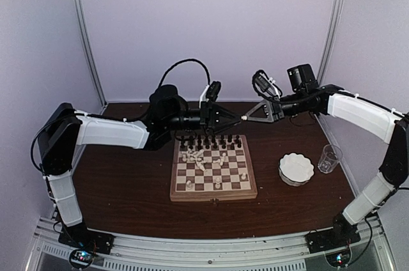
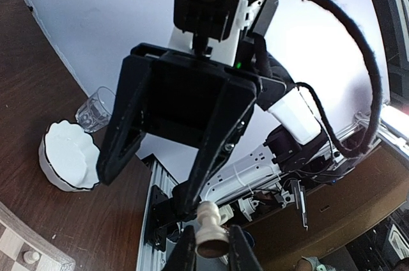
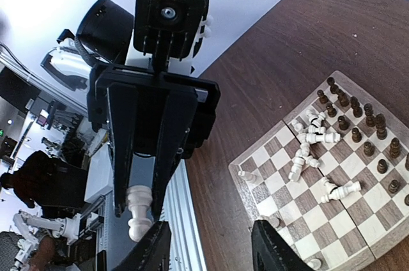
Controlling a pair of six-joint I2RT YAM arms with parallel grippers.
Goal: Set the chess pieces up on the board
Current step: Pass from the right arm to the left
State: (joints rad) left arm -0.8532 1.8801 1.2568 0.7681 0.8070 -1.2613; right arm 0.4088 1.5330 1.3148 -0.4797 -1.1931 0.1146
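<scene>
we are in the middle of the job. the dark chess pieces point(image 1: 211, 141) stand in two rows along the far side of the board point(image 1: 214, 193), so that side looks done to us.

the white side is not done. a heap of white pieces point(image 3: 307, 149) lies tipped over near the middle of the board. only a few standing white pieces point(image 1: 218, 183) are on the near rows.

up in the air, over the far edge of the board, our two arms meet tip to tip. the left gripper point(image 2: 211, 252) has its fingers pressed tight on one white piece point(image 2: 209, 232), which looks like a pawn. it holds the piece by its bottom end. the right gripper point(image 3: 214, 248) faces it with its fingers apart and nothing between them. they are close to the piece but not closed on it.

a white bowl point(image 1: 296, 169) and a little glass point(image 1: 329, 158) sit to the right of the board, apart from it.

we think the held piece needs a spot on the near rows. then all the fallen white ones need to be picked up and stood up, one by one. so about half the job is left.
</scene>
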